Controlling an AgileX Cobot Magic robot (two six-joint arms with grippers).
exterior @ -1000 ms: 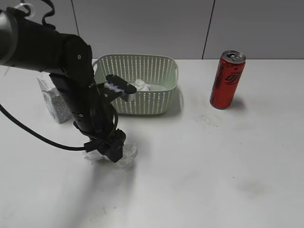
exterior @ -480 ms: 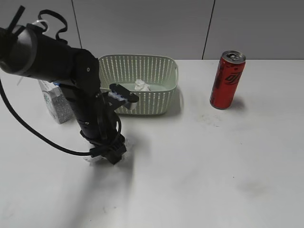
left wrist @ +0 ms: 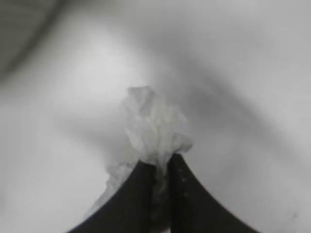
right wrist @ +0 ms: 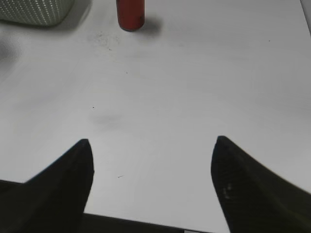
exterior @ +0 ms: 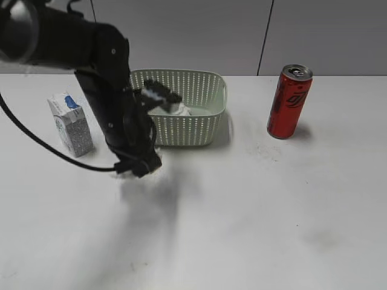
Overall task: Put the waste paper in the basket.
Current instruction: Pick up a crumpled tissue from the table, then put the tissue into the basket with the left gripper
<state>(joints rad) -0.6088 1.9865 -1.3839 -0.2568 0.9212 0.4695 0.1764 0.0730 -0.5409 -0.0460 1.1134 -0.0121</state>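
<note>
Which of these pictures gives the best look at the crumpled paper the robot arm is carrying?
The left wrist view: the paper wad fills the middle, pinched in the left tool. In the exterior view the arm hides it, so it cannot be made out. The right wrist view shows only table, a red can and the basket corner.

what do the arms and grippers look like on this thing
The left arm is matte black with rounded segments, and a black cable loops off it. The left gripper has two dark, curved, tapering fingers; the right gripper shows the same black pointed fingers. No markings are legible.
</note>
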